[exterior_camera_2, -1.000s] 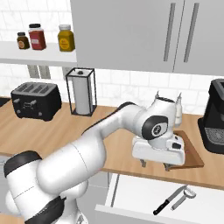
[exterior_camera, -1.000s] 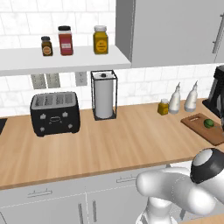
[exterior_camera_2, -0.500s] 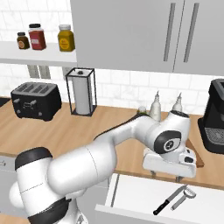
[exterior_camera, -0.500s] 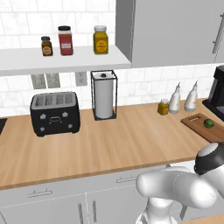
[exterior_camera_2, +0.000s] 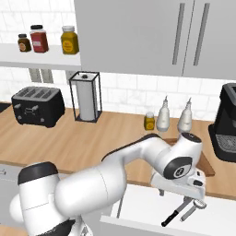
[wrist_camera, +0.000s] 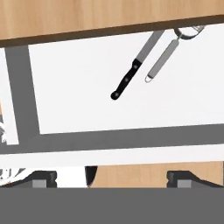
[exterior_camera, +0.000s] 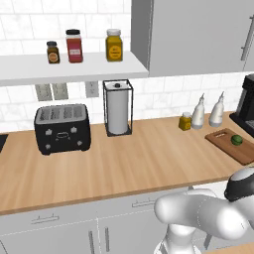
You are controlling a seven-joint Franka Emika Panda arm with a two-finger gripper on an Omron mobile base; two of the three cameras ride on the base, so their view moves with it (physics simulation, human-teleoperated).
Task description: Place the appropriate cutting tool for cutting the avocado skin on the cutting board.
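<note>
The job was hardly begun: the knife (wrist_camera: 132,75) lay in the open drawer (wrist_camera: 109,105), top middle of the hand view, the pincer (exterior_camera_2: 177,186) was spread wide and empty above it, and the avocado (exterior_camera: 236,140) sat alone on the cutting board (exterior_camera: 225,141).

The tip of the knife (wrist_camera: 133,72) is being hidden under the edge of the wooden counter (wrist_camera: 87,17) in the hand view. The top of the grey peeler (wrist_camera: 162,59) is being hidden there too. In the left base view, the cutting board (exterior_camera: 233,145) is being cut off by the right edge. In the right base view, the board is mostly being covered by the white arm (exterior_camera_2: 152,159).
</note>
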